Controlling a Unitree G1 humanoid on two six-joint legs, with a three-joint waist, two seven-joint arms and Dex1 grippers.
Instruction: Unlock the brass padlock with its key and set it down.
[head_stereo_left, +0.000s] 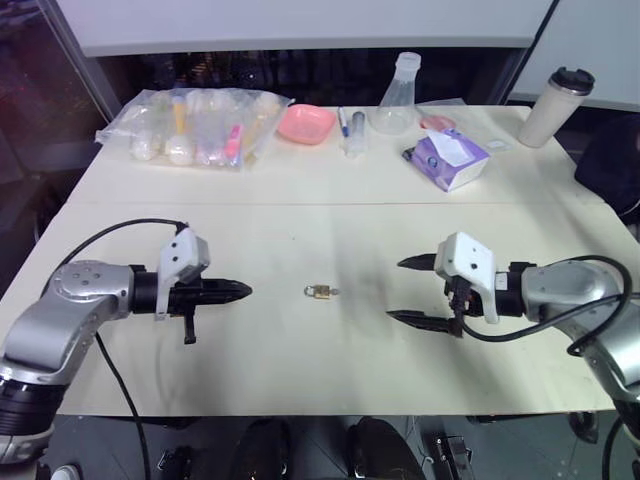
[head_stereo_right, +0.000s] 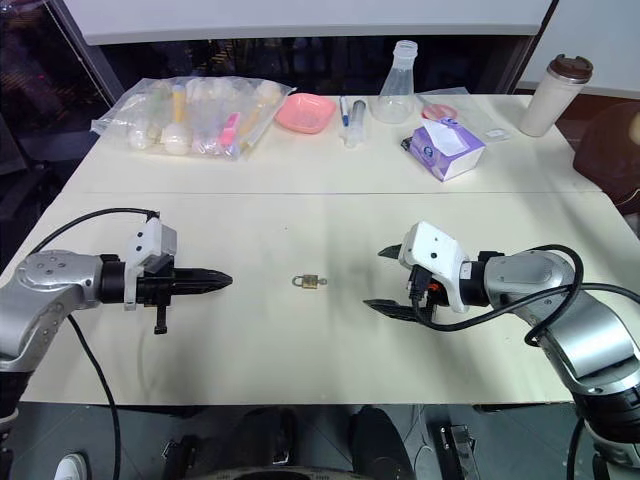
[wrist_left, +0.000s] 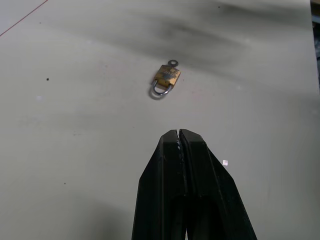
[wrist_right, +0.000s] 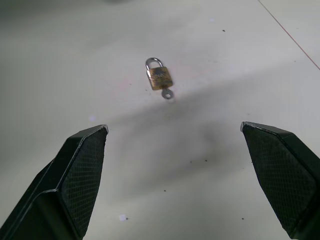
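Lying flat on the bench (head_stereo_left: 300, 340), the brass padlock (head_stereo_left: 319, 292) sits about midway between your two claws, well apart from both, with the key (wrist_right: 167, 94) already seated in its base and the shackle at the other end. Your left claw (head_stereo_left: 240, 291) has its fingers pressed together into a single point aimed at the lock; your right claw (head_stereo_left: 412, 290) stands spread wide with nothing between its fingers. As I judge it, the step in hand is the first approach, so bring the left claw forward and down to straddle the gold body across its narrow sides, leaving the key end free. The lock is tiny and likely to skate on the smooth top, so close slowly. Open the left claw wide before reaching for the lock body.
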